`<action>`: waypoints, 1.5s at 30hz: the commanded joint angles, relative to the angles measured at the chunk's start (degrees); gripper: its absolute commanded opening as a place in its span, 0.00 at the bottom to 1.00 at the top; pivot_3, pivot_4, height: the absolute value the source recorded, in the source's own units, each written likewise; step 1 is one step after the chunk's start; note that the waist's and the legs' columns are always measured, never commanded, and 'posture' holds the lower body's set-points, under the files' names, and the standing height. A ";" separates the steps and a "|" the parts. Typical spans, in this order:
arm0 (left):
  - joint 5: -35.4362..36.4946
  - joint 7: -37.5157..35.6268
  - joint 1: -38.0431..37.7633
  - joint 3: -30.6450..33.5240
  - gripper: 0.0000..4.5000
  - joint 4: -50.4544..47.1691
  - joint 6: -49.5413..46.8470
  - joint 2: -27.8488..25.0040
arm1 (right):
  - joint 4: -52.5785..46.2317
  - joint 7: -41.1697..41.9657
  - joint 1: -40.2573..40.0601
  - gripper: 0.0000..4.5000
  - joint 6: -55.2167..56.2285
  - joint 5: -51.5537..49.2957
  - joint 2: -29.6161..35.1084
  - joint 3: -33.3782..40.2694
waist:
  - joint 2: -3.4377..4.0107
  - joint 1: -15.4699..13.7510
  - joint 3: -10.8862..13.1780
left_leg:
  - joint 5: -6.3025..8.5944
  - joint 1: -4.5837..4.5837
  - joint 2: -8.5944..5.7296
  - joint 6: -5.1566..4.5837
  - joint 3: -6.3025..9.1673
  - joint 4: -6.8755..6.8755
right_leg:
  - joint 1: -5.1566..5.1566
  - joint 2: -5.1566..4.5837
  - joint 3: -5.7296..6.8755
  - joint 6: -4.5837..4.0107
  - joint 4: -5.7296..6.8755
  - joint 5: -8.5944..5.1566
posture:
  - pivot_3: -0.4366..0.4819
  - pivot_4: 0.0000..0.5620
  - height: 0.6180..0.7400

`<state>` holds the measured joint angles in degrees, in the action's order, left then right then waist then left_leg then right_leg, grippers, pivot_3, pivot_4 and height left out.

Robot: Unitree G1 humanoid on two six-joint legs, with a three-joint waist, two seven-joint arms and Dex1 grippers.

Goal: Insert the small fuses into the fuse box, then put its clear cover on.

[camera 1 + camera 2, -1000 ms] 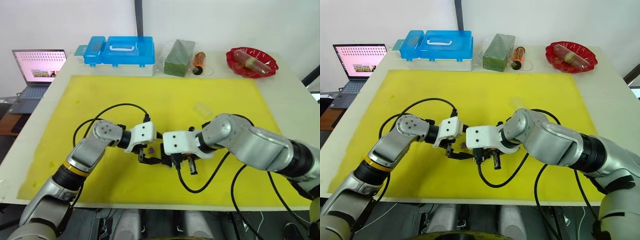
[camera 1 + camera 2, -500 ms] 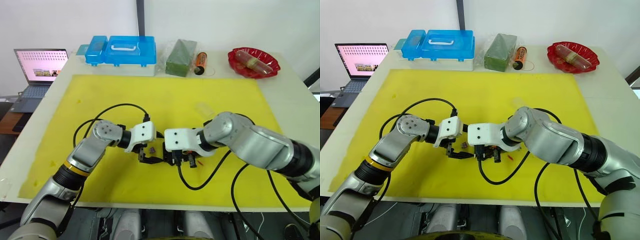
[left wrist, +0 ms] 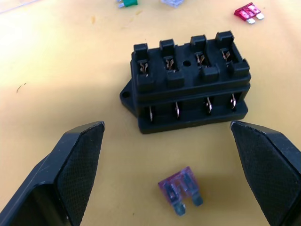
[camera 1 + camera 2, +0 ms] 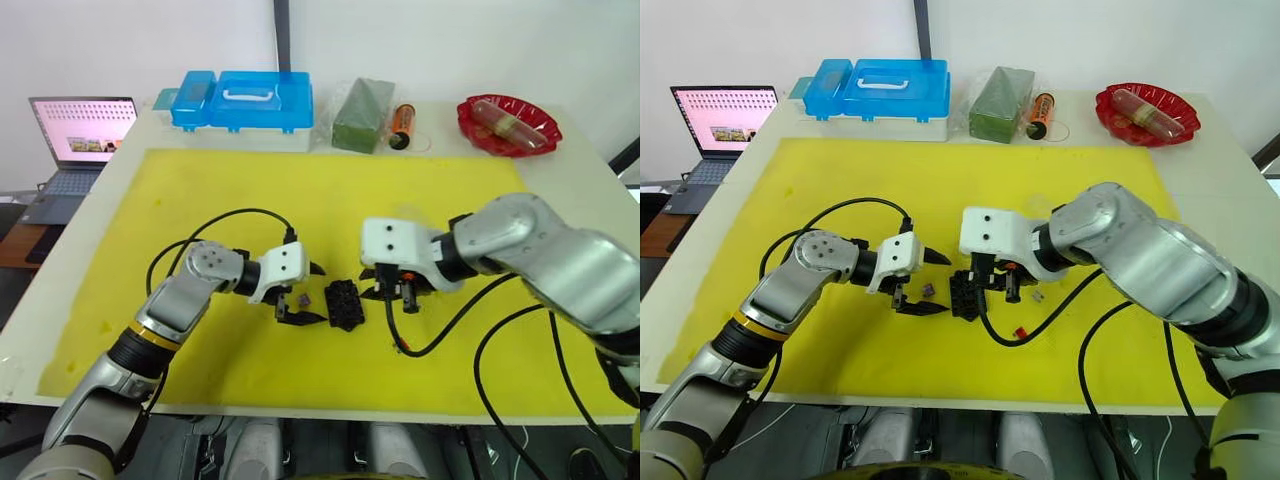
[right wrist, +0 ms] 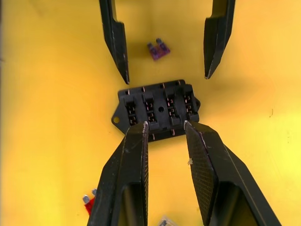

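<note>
The black fuse box (image 4: 345, 303) lies on the yellow mat (image 4: 200, 200) between my two grippers, its slots (image 3: 188, 56) showing no fuses. My left gripper (image 4: 312, 293) stands open just left of the box, and a purple fuse (image 3: 181, 192) lies flat between its fingers. On the box's right side my right gripper (image 4: 998, 285) is open by a narrow gap, holding nothing, fingertips (image 5: 143, 129) close to the box edge. A red fuse (image 4: 1020, 331) rests on the mat nearer me, with a green fuse (image 3: 128, 3) and a clear fuse (image 3: 171, 2) to the right of the box. The faint clear cover (image 4: 402, 213) lies behind my right wrist.
Along the table's back edge stand a blue plastic case (image 4: 240, 100), a green wrapped block (image 4: 360, 115), an orange cylinder (image 4: 400, 125) and a red bowl (image 4: 505, 125). A laptop (image 4: 80, 130) sits off the table's left. Black cables (image 4: 440, 330) loop over the mat.
My right gripper has drawn back to the right, off the fuse box, which now shows in full. The red fuse lies on the mat. The left arm has stayed put.
</note>
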<state>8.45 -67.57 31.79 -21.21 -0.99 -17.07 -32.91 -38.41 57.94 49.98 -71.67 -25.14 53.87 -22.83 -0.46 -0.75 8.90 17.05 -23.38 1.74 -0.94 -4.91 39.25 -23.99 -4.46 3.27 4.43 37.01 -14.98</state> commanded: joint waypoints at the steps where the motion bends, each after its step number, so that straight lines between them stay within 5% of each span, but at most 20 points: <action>1: 1.55 -0.94 1.21 2.84 1.00 0.29 0.66 -0.62 | -1.69 -2.52 -6.13 0.29 3.95 -0.52 1.23 8.65 | 0.00 0.02 0.00 | 0.00 0.00 0.00 0.00 0.00 0.00 | 0.01 -0.02 0.00 0.00 -0.01 0.00 | 0.48 0.27 1.00; 5: 4.92 -3.25 1.25 5.68 1.00 0.67 -1.66 -2.01 | -2.95 -5.28 -14.13 0.29 12.66 0.80 0.58 16.09 | 0.00 0.10 0.00 | 0.00 0.00 0.00 0.00 -0.03 0.00 | -0.01 0.01 -0.01 0.01 0.00 0.00 | 0.48 0.27 1.00; 11: 17.29 -10.57 6.21 11.88 1.00 6.65 -20.64 -5.49 | -1.91 -1.88 -22.41 0.29 14.60 -5.39 3.93 27.65 | -0.02 0.13 0.02 | 0.00 0.00 0.03 0.00 -0.01 -0.01 | -0.01 0.13 -0.01 0.02 0.01 -0.01 | 0.48 0.27 1.00; 19: 19.23 -22.33 13.42 5.05 1.00 19.28 -35.92 -6.97 | -4.41 -4.43 -24.74 0.29 13.26 -10.60 3.81 30.98 | -0.04 0.07 0.03 | 0.00 0.01 0.02 0.00 -0.01 -0.01 | 0.00 0.18 -0.03 0.06 0.01 -0.05 | 0.48 0.27 1.00; 23: 16.93 -24.73 17.32 1.20 0.87 27.08 -36.74 -4.76 | -5.20 -6.53 -24.75 0.30 12.83 -12.03 3.23 30.68 | -0.06 -0.04 0.04 | 0.00 -0.01 0.00 0.00 0.01 0.00 | 0.00 0.19 -0.04 0.05 0.00 -0.05 | 0.48 0.27 1.00; 27: 16.67 -24.93 20.78 -1.86 0.60 34.36 -35.87 -2.66 | -5.69 -8.21 -24.51 0.30 12.44 -13.21 3.30 30.37 | -0.07 0.05 0.05 | 0.00 -0.02 -0.01 0.00 0.01 0.00 | -0.01 0.19 -0.07 0.05 0.00 -0.05 | 0.48 0.27 1.00; 39: 16.88 -24.93 25.12 -9.26 0.60 46.06 -32.29 2.49 | -6.52 -12.15 -23.83 0.30 10.94 -16.01 4.09 29.76 | -0.08 -0.05 0.05 | 0.00 -0.04 0.01 0.00 0.02 0.00 | -0.04 0.20 -0.14 0.03 0.00 -0.06 | 0.48 0.27 1.00; 45: 20.76 -24.93 23.33 -14.46 0.60 40.84 -32.50 1.16 | -6.74 -13.09 -24.14 0.30 10.82 -16.80 4.66 29.70 | -0.09 -0.01 0.05 | 0.00 -0.04 -0.01 -0.01 0.03 0.00 | -0.04 0.12 -0.15 0.03 0.00 -0.06 | 0.48 0.27 1.00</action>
<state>27.81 -92.30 56.17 -33.29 41.89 -49.29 -31.95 -43.77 45.24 25.22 -61.03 -41.39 57.49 5.99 -0.55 -0.76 8.96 17.06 -23.42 1.73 -0.96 -4.88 39.25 -24.03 -4.36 3.10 4.45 37.01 -15.04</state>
